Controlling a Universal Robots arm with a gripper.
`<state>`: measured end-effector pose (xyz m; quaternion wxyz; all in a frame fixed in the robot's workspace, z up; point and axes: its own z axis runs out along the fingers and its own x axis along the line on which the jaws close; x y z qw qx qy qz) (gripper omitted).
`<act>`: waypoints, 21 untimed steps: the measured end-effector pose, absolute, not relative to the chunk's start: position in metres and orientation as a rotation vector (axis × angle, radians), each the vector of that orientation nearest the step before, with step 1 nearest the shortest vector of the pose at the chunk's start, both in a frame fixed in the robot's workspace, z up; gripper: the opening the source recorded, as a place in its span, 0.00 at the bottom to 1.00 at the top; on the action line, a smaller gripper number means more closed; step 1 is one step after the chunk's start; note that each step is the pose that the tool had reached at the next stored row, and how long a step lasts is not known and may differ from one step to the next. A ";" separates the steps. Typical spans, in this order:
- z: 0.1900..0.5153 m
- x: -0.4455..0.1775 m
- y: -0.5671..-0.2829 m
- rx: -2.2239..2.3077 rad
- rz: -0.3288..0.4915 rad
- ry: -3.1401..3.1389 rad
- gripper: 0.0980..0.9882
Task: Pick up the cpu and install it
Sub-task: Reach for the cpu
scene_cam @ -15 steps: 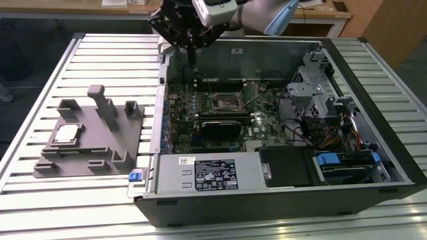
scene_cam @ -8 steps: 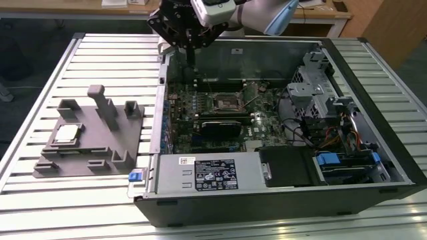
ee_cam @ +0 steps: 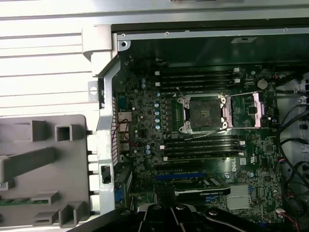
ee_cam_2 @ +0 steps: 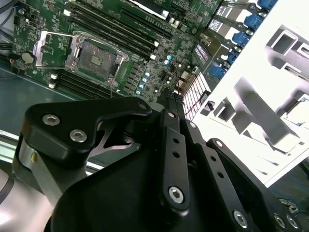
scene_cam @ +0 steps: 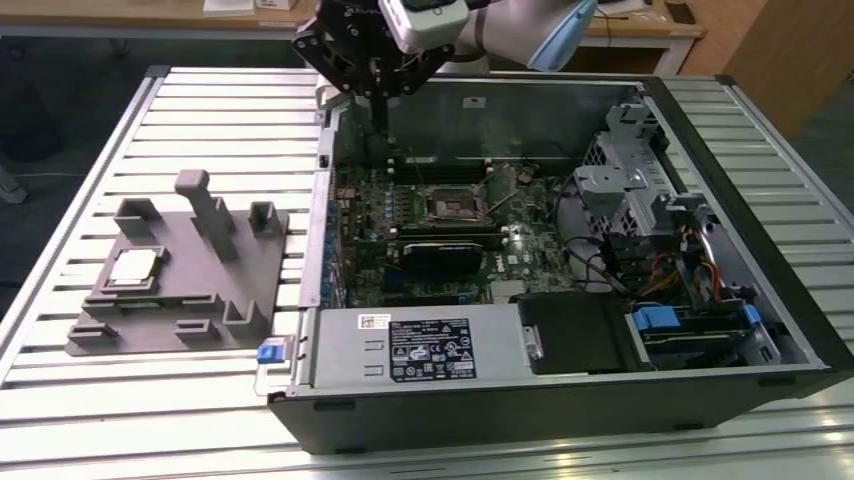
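One cpu on tray, untouched — hand closed w/o load, above case; pick not begun, needs hand open over cpu.

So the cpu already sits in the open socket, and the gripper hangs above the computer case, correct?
Not quite: the exterior view shows the cpu lying on the grey holder beside the computer case, and the open socket is empty. The gripper does hang above it.

No legible print. White sticker and black label on grey metal cover inside computer case: characters too small to read. Circuit board markings likewise unreadable.
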<state>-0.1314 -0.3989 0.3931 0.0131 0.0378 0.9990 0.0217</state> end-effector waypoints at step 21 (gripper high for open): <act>0.393 -0.136 -0.399 0.118 0.068 3.112 0.01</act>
